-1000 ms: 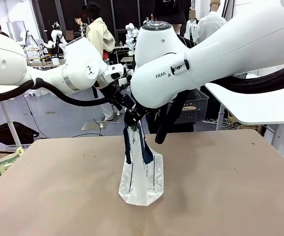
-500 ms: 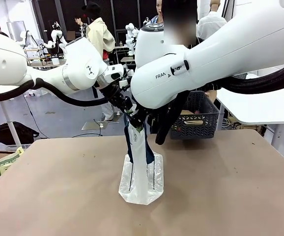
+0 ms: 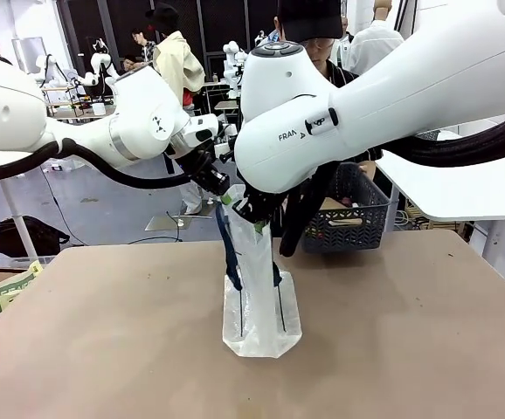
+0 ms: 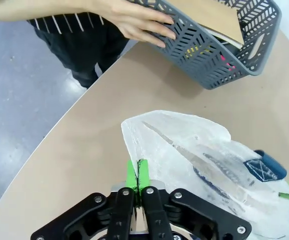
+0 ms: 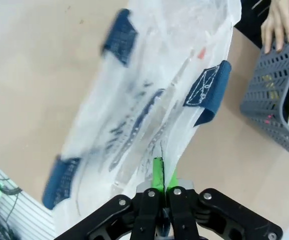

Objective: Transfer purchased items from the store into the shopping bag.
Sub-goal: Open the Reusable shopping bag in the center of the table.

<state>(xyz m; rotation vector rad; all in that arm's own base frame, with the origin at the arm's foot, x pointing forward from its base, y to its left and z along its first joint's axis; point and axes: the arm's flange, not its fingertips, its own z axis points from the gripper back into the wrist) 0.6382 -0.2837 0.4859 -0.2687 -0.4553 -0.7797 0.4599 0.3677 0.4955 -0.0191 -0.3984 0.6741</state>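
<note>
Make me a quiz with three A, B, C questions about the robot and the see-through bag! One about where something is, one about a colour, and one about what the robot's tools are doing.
1. Where is the dark grey basket?
A) at the far side of the table, under the person's hand
B) inside the bag
C) on the floor

2. What colour are the strap handles of the shopping bag?
A) red
B) yellow
C) navy blue

3. What are the left tool and the right tool doing?
A) both wide open
B) both shut on the bag's top edge
C) one open, one shut

Answers:
1 A: the hand rests on its rim across the table.
2 C: dark blue straps show against the clear plastic.
3 B: each tool's jaws pinch the plastic.
</note>
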